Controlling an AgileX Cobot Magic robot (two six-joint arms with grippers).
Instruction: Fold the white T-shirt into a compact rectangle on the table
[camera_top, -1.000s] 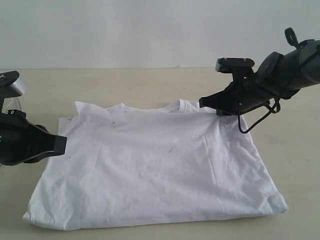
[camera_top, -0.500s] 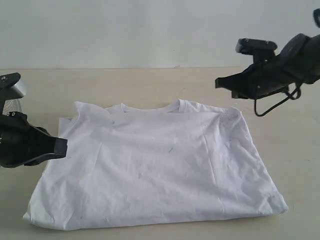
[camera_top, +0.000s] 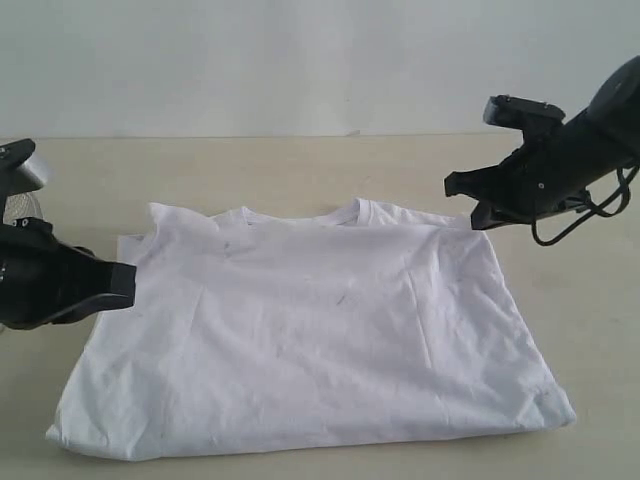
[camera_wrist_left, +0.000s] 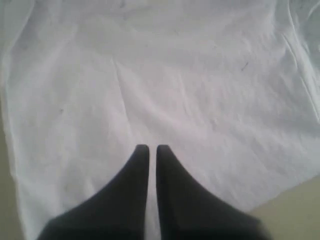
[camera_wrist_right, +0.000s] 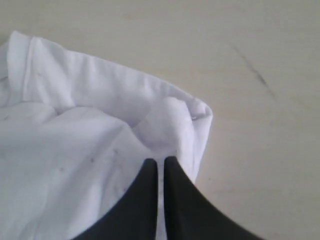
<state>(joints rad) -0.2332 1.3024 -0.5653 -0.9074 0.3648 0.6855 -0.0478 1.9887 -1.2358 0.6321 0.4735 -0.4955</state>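
The white T-shirt (camera_top: 320, 330) lies flat on the table (camera_top: 300, 165), plain side up and collar to the back; its print is hidden. My left gripper (camera_top: 125, 285) sits at the shirt's left edge, jaws shut with nothing between them. In the left wrist view this gripper (camera_wrist_left: 152, 147) hovers over the smooth white T-shirt (camera_wrist_left: 175, 90). My right gripper (camera_top: 455, 187) is shut and hangs just beyond the shirt's back right shoulder. The right wrist view has that gripper (camera_wrist_right: 160, 160) above the folded shoulder corner of the T-shirt (camera_wrist_right: 75, 150), holding no cloth.
A bit of wire-mesh basket (camera_top: 18, 208) shows behind my left arm at the far left. Bare table (camera_wrist_right: 250, 75) lies right of the shirt's shoulder. A pale wall rises behind the table's back edge.
My right gripper left the shirt's back right shoulder, rose and moved right, then dipped slightly. The shoulder corner now lies flat. My left gripper has barely moved.
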